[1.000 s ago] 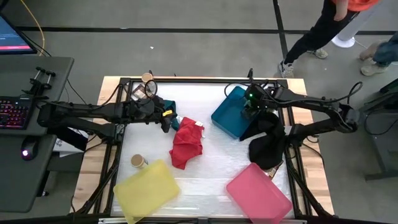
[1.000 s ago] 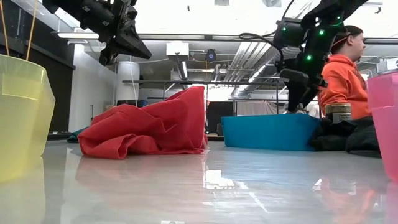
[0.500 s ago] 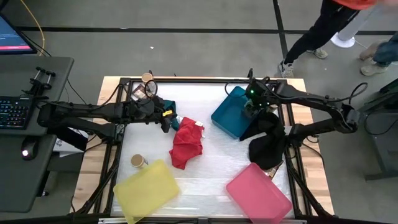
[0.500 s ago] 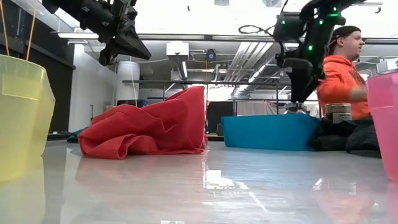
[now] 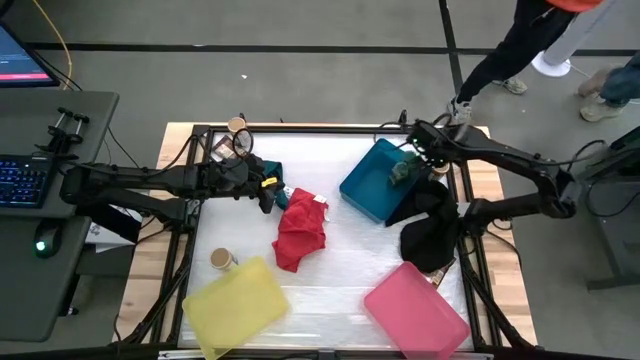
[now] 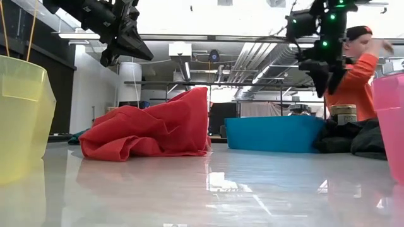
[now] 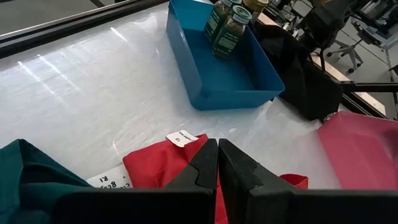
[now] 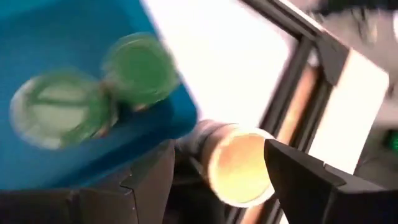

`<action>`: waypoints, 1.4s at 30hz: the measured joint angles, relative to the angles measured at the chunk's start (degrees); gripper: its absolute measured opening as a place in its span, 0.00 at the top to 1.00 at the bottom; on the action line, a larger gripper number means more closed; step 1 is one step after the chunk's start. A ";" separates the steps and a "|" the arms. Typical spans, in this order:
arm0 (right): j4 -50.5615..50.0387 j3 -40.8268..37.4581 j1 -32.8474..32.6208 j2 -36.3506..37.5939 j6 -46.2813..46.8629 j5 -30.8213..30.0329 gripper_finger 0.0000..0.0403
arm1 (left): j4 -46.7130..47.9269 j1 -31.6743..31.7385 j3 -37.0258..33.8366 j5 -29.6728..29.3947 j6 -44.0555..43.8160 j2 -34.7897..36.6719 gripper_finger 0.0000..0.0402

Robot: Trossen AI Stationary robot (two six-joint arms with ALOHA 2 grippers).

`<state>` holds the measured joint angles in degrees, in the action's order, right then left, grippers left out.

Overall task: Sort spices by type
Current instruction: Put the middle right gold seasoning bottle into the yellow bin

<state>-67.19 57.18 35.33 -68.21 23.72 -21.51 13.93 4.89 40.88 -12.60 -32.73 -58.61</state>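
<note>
A: Currently, where is each gripper positioned?

B: The left gripper (image 5: 268, 192) hangs above the table's left half, beside the red cloth (image 5: 300, 232) and the dark green cloth (image 5: 272, 170). Its fingers (image 7: 202, 167) are pressed together with nothing between them. The right gripper (image 5: 425, 163) is raised over the far right corner of the blue tray (image 5: 372, 190). Its fingers (image 8: 152, 180) stand spread, and nothing is pinched between them.

A: Location of the spices?

B: Two green-lidded jars (image 8: 93, 93) stand side by side, touching, in the far corner of the blue tray; the left wrist view shows them upright against the tray wall (image 7: 224, 28). One tan-lidded jar (image 8: 233, 163) sits just outside that tray, on the black cloth (image 5: 430, 235). Another tan-lidded jar (image 5: 222, 260) lies on the table just beside the yellow tray (image 5: 240, 305). A further one (image 5: 237, 125) rests at the far left edge of the table.

A: Remaining items?

B: The pink tray (image 5: 415, 312) sits at the near right. A person in an orange top (image 6: 353, 82) stands beyond the table.
</note>
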 joint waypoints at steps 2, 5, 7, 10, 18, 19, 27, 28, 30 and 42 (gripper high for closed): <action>0.90 -0.61 2.31 1.46 4.68 -0.15 0.39 | 0.00 -0.01 0.00 0.02 0.04 0.00 1.00; 1.37 -0.65 4.30 3.00 10.25 -0.09 0.39 | 0.00 -0.01 0.00 0.02 -0.04 0.00 1.00; 0.89 -0.65 4.93 3.72 12.35 0.04 0.39 | 0.00 -0.01 0.00 0.02 -0.04 0.00 1.00; -2.04 -0.65 5.07 4.41 14.93 -0.56 0.39 | 0.00 -0.01 0.00 0.02 -0.05 0.00 1.00; -4.05 -0.65 5.07 5.71 19.75 -5.27 0.39 | 0.00 -0.01 0.00 0.02 -0.05 0.00 1.00; -3.70 -0.65 5.11 5.58 19.40 -4.89 0.39 | 0.00 0.00 0.00 0.02 -0.05 0.00 1.00; 2.70 -4.42 5.44 4.49 13.32 -0.23 0.34 | 0.00 -0.01 0.00 0.02 -0.07 0.00 1.00; 3.62 -5.92 5.70 4.49 13.32 1.02 0.32 | 0.00 0.01 0.00 0.02 -0.05 0.00 1.00; 4.93 -9.41 6.10 4.49 13.23 2.74 0.27 | 0.00 -0.01 0.00 0.02 -0.05 0.00 1.00; 7.50 -13.06 6.57 7.98 16.89 1.03 0.19 | 0.22 0.01 0.00 0.07 -0.07 -0.01 1.00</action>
<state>-59.69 44.12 41.90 -60.23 40.61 -20.48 14.15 4.91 40.88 -12.52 -32.80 -58.61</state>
